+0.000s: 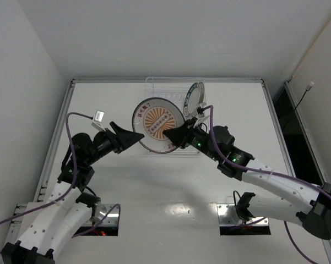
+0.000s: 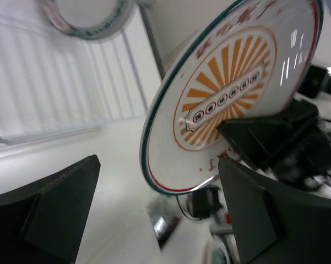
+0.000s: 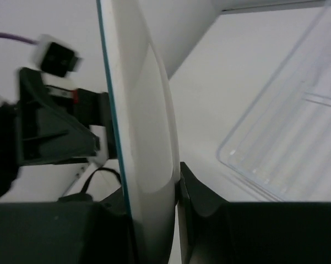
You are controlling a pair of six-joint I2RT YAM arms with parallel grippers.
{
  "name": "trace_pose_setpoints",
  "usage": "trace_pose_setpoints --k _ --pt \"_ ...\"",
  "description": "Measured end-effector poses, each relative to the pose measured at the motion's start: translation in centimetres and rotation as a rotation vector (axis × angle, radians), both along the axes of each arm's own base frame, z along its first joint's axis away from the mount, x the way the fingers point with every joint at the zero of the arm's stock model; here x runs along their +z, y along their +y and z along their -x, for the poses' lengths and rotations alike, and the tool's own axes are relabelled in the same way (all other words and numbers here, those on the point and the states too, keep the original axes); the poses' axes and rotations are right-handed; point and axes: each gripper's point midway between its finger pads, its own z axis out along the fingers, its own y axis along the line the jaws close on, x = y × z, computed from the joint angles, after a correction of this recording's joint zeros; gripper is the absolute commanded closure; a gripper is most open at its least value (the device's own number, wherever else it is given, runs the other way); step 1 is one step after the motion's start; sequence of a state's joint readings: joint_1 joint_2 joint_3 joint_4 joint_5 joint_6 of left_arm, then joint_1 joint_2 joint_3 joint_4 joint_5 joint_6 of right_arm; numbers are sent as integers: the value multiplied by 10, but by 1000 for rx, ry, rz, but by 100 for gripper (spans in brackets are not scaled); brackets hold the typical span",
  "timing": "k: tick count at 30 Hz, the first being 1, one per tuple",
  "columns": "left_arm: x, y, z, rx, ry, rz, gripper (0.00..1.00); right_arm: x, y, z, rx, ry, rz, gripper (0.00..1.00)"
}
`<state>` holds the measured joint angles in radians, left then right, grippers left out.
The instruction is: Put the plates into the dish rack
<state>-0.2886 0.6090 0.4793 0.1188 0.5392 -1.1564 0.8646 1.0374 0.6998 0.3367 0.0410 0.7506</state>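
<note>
My right gripper [image 1: 175,136] is shut on the lower right rim of the plate with the orange sunburst centre [image 1: 157,124] and holds it upright, above the near edge of the dish rack [image 1: 154,86]. In the right wrist view the plate [image 3: 146,110] stands edge-on between my fingers. In the left wrist view the plate [image 2: 231,88] faces me. My left gripper [image 1: 133,136] is open just left of the plate's rim, not touching it. A plate with a teal lettered rim [image 1: 193,99] stands in the rack at the right; it also shows in the left wrist view [image 2: 85,19]. The greyish plate is not in view.
The see-through rack [image 3: 286,137] lies at the far middle of the white table [image 1: 126,181]. White walls close in the table on the left, back and right. Two dark openings sit by the arm bases [image 1: 104,223] near the front edge.
</note>
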Motion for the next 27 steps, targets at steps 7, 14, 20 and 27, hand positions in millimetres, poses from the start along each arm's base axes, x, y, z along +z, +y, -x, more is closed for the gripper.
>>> trace_pose_setpoints --k 7,14,20,27 --pt "-6 84 -31 456 -1 -429 9 62 -64 -59 -478 11 205 100" --pt "-41 157 -20 743 92 -712 9 86 -87 -143 -907 4 507 100" --pt "-47 162 -20 754 94 -784 9 -15 -85 -212 -985 106 855 100" --pt "-53 147 -15 685 82 -819 9 -100 -108 -238 -949 227 1064 100"
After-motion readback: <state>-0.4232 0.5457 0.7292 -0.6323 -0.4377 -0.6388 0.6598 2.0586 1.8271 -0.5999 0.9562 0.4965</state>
